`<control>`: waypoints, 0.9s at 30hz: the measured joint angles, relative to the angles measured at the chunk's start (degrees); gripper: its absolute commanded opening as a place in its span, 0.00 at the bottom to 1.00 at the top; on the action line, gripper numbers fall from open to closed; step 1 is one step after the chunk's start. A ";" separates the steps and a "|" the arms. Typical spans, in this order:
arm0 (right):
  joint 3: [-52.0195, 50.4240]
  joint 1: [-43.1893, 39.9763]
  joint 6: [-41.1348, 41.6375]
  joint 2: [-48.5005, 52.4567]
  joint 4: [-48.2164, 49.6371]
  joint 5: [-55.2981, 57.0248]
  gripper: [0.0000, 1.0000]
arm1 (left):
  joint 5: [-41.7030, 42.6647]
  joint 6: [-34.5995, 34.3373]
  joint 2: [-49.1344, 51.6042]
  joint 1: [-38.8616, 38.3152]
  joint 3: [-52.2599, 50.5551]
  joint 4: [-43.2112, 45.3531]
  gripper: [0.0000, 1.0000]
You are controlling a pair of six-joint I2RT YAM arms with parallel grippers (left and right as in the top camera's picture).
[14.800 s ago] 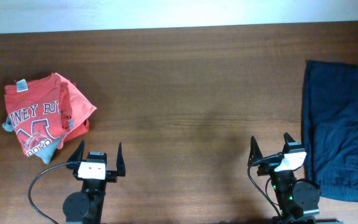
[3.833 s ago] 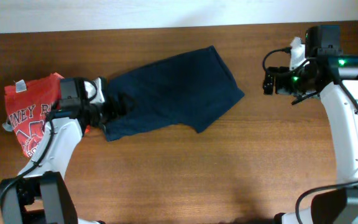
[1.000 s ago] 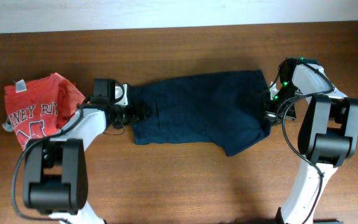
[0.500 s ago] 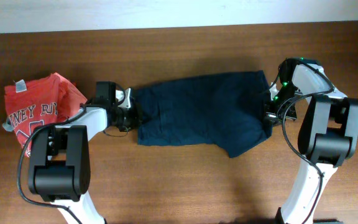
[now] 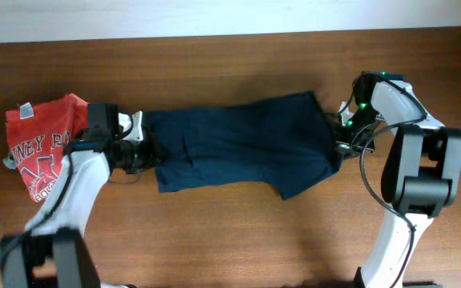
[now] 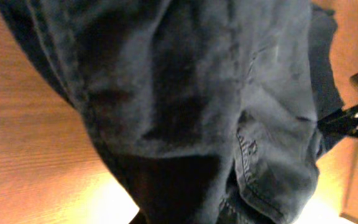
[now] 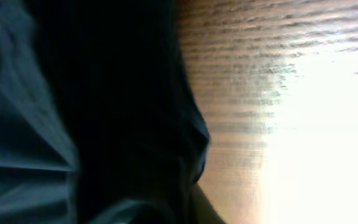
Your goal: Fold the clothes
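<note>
Left pincer (image 5: 141,149) and right pincer (image 5: 341,138) clamped opposite ends of dark navy fabric shorts (image 5: 238,144); overpulling could free one.

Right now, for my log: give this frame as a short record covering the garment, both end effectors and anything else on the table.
garment: navy shorts, held up off the table at the left end, stretched lengthwise between the arms
left end effector: closed on the shorts' left edge
right end effector: closed on the shorts' right edge
other item: red T-shirt, crumpled at far left, apart from the shorts
surface: wooden table
fold status: folded in half, one leg over the other
</note>
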 measured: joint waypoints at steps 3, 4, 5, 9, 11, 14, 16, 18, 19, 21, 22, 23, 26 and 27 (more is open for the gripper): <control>1.18 -0.13 -0.39 -2.86 0.02 0.90 0.25 | -4.59 1.11 -3.50 0.33 0.00 -2.99 0.01; 1.66 -0.20 -0.44 -3.82 0.04 1.64 0.27 | -6.08 1.57 -4.04 0.52 0.00 -3.82 0.01; 2.05 -0.35 -0.44 -4.74 0.20 2.29 0.28 | -7.58 2.08 -4.35 0.83 0.00 -4.46 0.01; 2.62 -1.25 -0.46 -7.67 0.11 4.26 0.33 | -11.67 3.26 -4.44 1.86 0.00 -6.08 0.01; 2.73 -1.46 -0.59 -8.11 0.00 4.81 0.33 | -12.92 4.00 -4.44 1.95 0.00 -6.21 0.01; 2.73 -1.49 -0.59 -8.15 -0.22 5.11 0.32 | -13.97 4.68 -4.44 1.92 0.00 -6.43 0.01; 2.73 -1.49 -0.81 -8.15 -0.66 5.20 0.24 | -14.64 5.05 -4.44 1.92 0.00 -6.95 0.01; 2.73 -1.46 -1.92 -8.15 -0.96 3.98 0.16 | -15.17 5.27 -4.44 1.92 0.00 -7.50 0.00; 2.73 -1.42 -2.93 -8.15 -1.05 1.73 0.14 | -15.43 5.29 -4.44 1.92 0.00 -7.82 0.01; 2.73 -1.11 -6.19 -8.15 -1.05 -3.17 0.06 | -16.13 5.29 -4.44 1.95 0.04 -8.68 0.01; 2.73 -0.68 -7.89 -8.15 -1.03 -5.99 0.04 | -16.31 5.29 -4.44 1.92 0.13 -9.16 0.01; 2.73 0.04 -9.42 -8.15 -0.87 -8.96 0.04 | -16.50 5.29 -4.44 1.92 0.26 -9.62 0.01; 2.73 3.85 -12.61 -8.15 1.05 -15.63 0.04 | -16.81 5.31 -4.44 1.92 1.18 -10.27 0.00; 2.73 5.68 -13.07 -8.15 2.40 -17.29 0.04 | -16.85 5.31 -4.44 1.92 1.55 -10.38 0.01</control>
